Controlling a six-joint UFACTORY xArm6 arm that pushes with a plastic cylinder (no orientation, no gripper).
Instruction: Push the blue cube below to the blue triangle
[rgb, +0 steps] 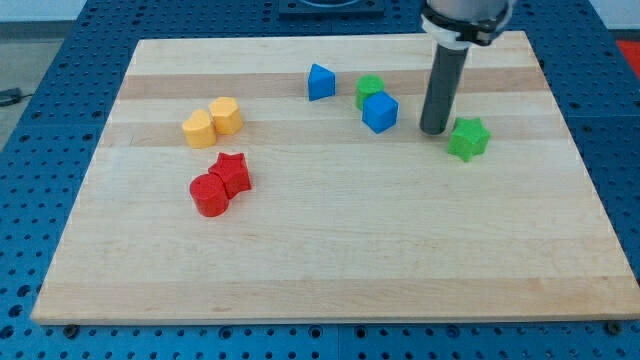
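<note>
While my tip (434, 130) rests right of the blue cube (380, 112), approach done; no fingers exist; next push it leftward and down, beneath the blue triangle (320, 82)

Wooden board (330, 260), blue cube (380, 112), blue triangle (320, 82), green (468, 138), yellow (213, 122), red blocks (220, 183)

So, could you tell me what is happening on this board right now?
My tip rests on the wooden board, between the blue cube on the view's left and the green star on the view's right. The cube sits against a green block, right of the blue triangle, not yet below it.
</note>
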